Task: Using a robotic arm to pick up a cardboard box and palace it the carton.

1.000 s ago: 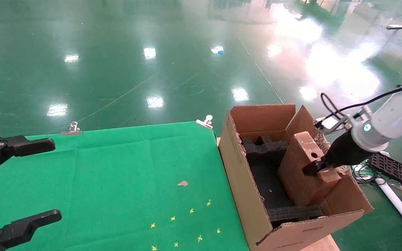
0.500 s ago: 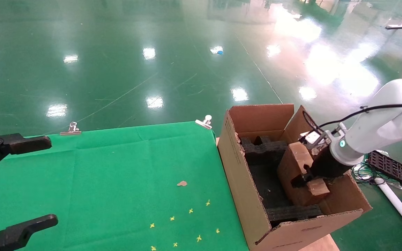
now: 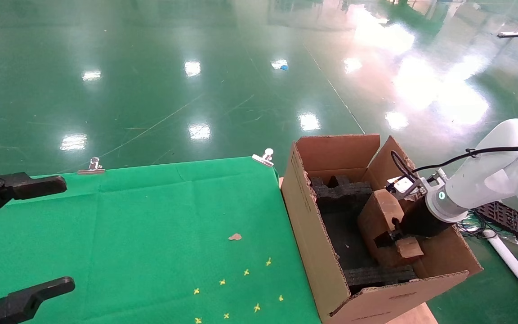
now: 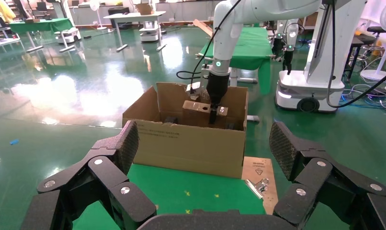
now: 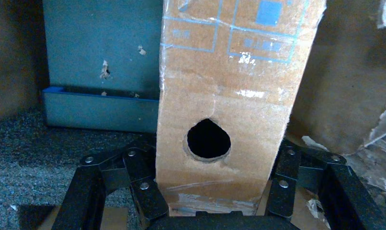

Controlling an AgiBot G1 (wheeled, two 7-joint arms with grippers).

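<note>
A table draped in green cloth (image 3: pixel 151 225) spreads beside the right gripper (image 3: pixel 391 237), the cloth held by metal clips (image 3: pixel 91 165) along its far edge. On it lie a small brown scrap (image 3: pixel 235 236) and yellow cross marks (image 3: pixel 245 272). The carton (image 3: pixel 317 252) around that gripper stands at the table's end

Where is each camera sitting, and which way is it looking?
Head view: on the robot's head, looking down at the table and carton; both arms show.
Left wrist view: over the table, facing the carton; left gripper open.
Right wrist view: inside the carton, facing the box; right gripper clamps it.
Shared: head and left wrist views both show box and carton.
</note>
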